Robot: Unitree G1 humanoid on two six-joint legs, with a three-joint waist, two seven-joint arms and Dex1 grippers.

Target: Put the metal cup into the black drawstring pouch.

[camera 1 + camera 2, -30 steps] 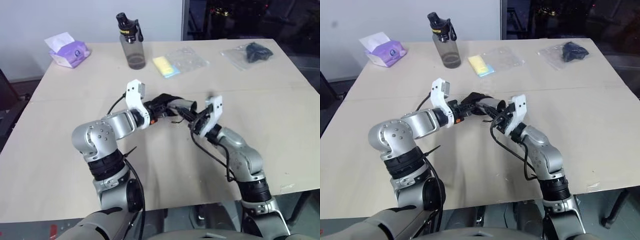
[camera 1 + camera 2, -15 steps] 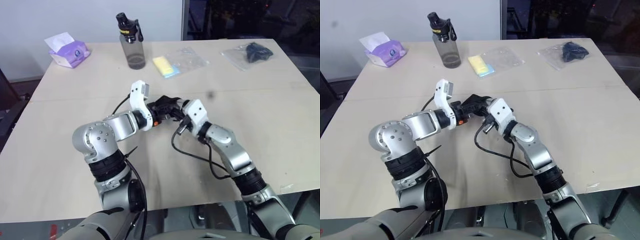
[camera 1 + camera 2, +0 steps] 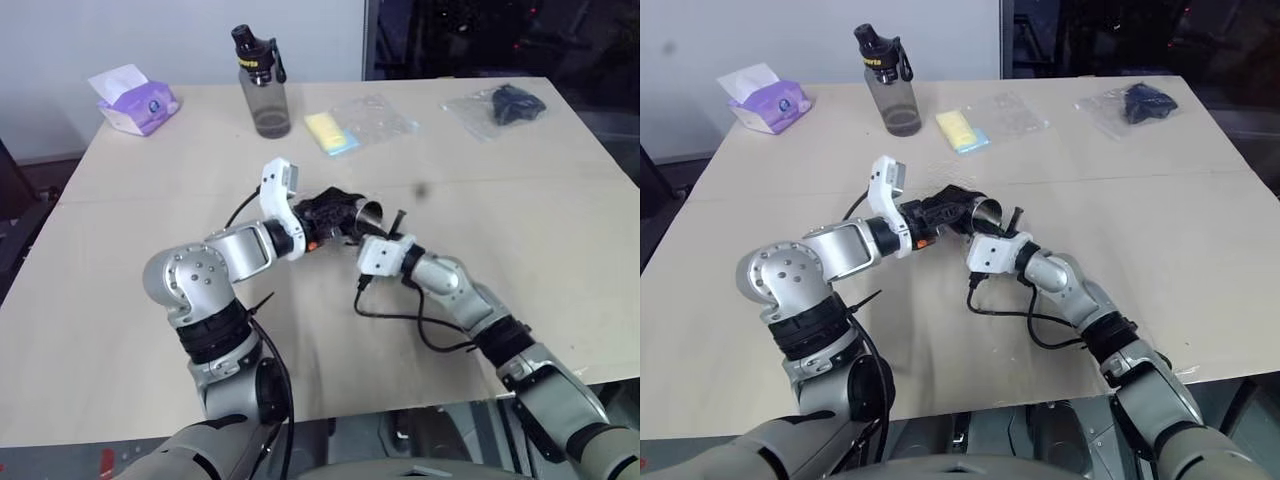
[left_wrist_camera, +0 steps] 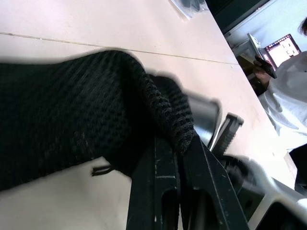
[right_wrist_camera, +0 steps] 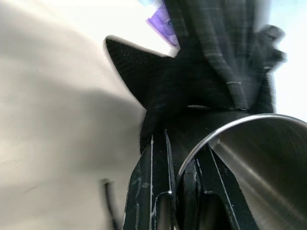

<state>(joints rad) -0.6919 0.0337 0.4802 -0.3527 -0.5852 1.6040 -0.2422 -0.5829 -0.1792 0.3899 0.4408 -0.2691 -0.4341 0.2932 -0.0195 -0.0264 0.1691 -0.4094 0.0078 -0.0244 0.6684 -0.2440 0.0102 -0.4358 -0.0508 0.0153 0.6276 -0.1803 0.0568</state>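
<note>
Above the middle of the table, my left gripper (image 4: 176, 143) is shut on the edge of the black drawstring pouch (image 3: 325, 210) and holds it up. The metal cup (image 3: 369, 212) lies level with its base end at the pouch's mouth. How far it sits inside is hidden by the fabric. My right gripper (image 5: 184, 165) is shut on the cup's rim (image 5: 240, 125), one finger inside and one outside. In the left wrist view the metal cup (image 4: 204, 115) shows just past the pouch's folded edge (image 4: 163, 103).
At the back of the table stand a grey bottle with a black cap (image 3: 265, 85), a purple tissue pack (image 3: 135, 100), a yellow item in a clear bag (image 3: 335, 130) and a dark bundle in a clear bag (image 3: 500, 105). A person in white (image 4: 288, 96) is beyond the table.
My right wrist has rolled over, so its white camera block now lies on the near side of the hand, and the hand has sunk and closed in on the pouch. The cup's rim now shows. The left arm moved slightly.
</note>
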